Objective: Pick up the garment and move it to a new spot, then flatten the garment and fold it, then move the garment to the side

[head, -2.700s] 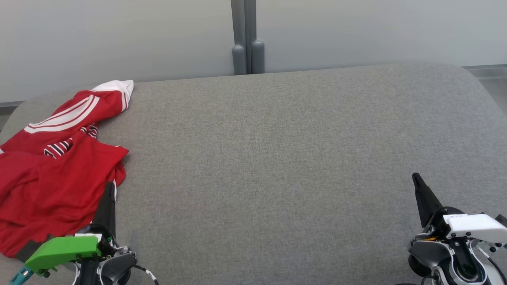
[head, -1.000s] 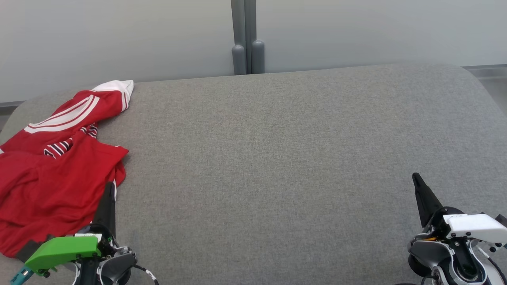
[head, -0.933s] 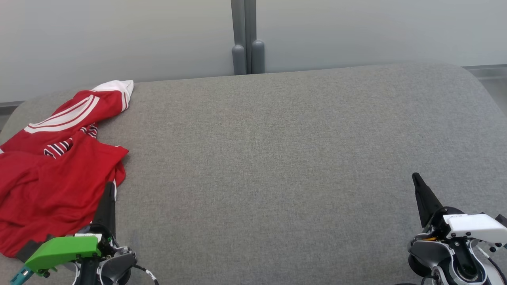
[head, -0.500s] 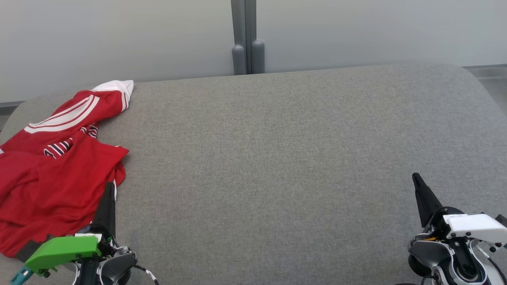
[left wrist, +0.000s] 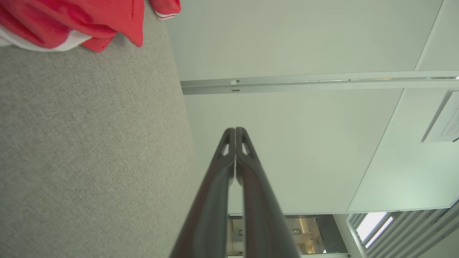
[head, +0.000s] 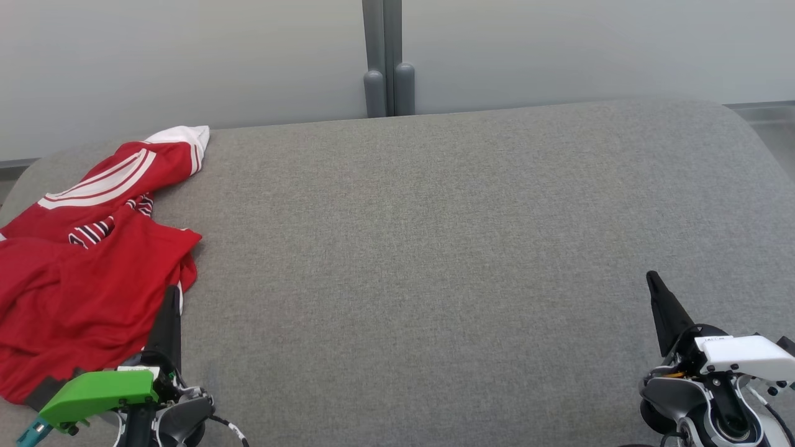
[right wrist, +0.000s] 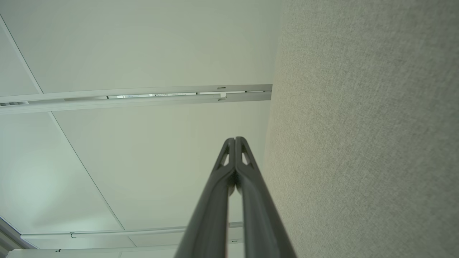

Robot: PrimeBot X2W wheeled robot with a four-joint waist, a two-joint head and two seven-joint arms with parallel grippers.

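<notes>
Left gripper point(head: 171, 293) beside crumpled garment point(head: 87, 279)

Garment point(head: 81, 273) on the counter point(head: 435, 248), at its left end, spread from the near edge up to the far-left corner. Left tool point(head: 171, 293) at the near left, pointing away from the robot, tip at the garment's right edge; contact unclear. Right tool point(head: 652, 277) at the near right, over the counter, well apart from the garment. Between the two tools, a wide stretch of counter. Behind the counter, wall point(head: 186, 56) along the whole far edge. Post point(head: 388, 62) upright against the wall, behind the middle of that far edge.
</notes>
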